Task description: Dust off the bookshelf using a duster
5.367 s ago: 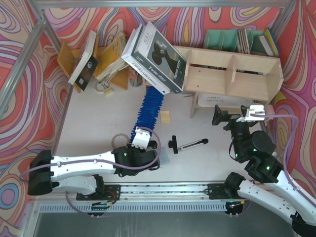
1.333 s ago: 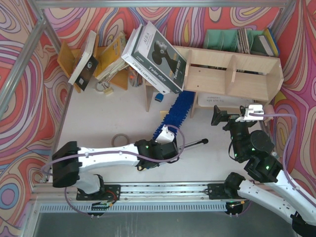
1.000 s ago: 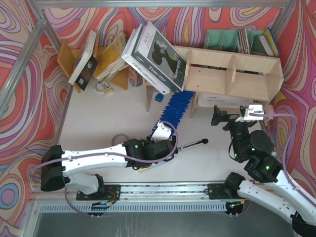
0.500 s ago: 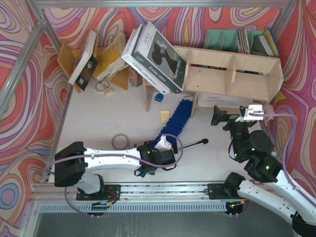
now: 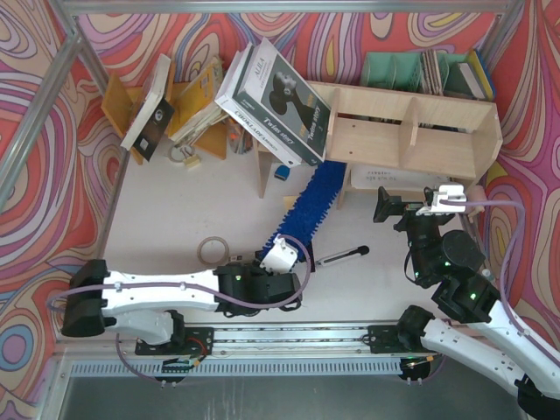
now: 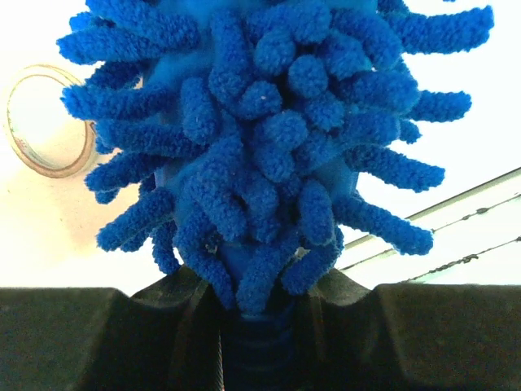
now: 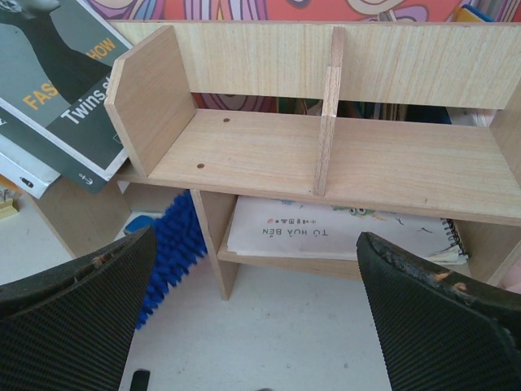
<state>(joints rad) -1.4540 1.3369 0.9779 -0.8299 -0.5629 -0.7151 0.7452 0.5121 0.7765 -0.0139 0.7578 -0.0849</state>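
Left gripper (image 6: 264, 322): clamped tight on the ribbed base of the duster's handle, one black finger (image 6: 98, 338) on each side of it.
Duster (image 5: 311, 203): runs diagonally from the left gripper (image 5: 278, 252) up and right across the white table (image 5: 175, 201). In the left wrist view its blue fluffy head (image 6: 269, 130) begins directly above the jaws and fills most of the picture.
Duster tip: at the foot of the bookshelf (image 5: 411, 131). The right wrist view shows the blue fibres (image 7: 167, 252) low under the upper tier, just left of a plywood upright (whether they touch it, I cannot tell).
Right gripper (image 5: 385, 208): spread wide and holding nothing, in front of the bookshelf (image 7: 391, 163) and well apart from the duster. Its fingers (image 7: 73, 326) frame both tiers.
Lower tier: a spiral notebook (image 7: 342, 232) lies flat inside.
Shelf's left end: a large magazine (image 5: 276, 101) leans over it.
Table: a clear tape ring (image 5: 210, 251) lies just left of the left gripper; a black-and-silver rod (image 5: 341, 255) lies to its right.
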